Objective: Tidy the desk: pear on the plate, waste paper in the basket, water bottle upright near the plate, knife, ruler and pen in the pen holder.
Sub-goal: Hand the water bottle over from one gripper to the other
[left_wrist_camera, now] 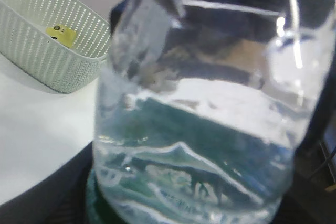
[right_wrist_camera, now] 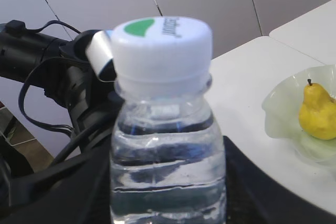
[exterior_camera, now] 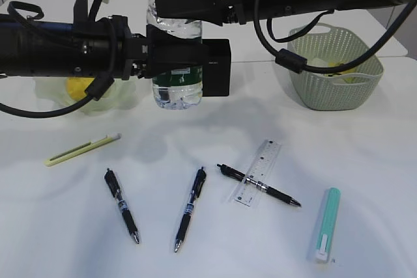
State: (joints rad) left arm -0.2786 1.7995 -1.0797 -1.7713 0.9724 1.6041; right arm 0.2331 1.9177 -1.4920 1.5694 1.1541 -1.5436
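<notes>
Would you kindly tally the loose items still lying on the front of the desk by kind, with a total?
Black pens: 3
Clear ruler: 1, lying over the right-hand pen
Yellow-green utility knife: 1
Mint-green and white capped item: 1
Total: 6

White desk [exterior_camera: 365, 161]: 3 pens, ruler [exterior_camera: 258, 172], basket [exterior_camera: 335, 76], plate [exterior_camera: 117, 99], pen holder [exterior_camera: 218, 69].

Bright, even light from above leaves soft shadows on the white tabletop [exterior_camera: 365, 161]; up close, the water bottle [left_wrist_camera: 199, 129] blurs, streaked with glare.
</notes>
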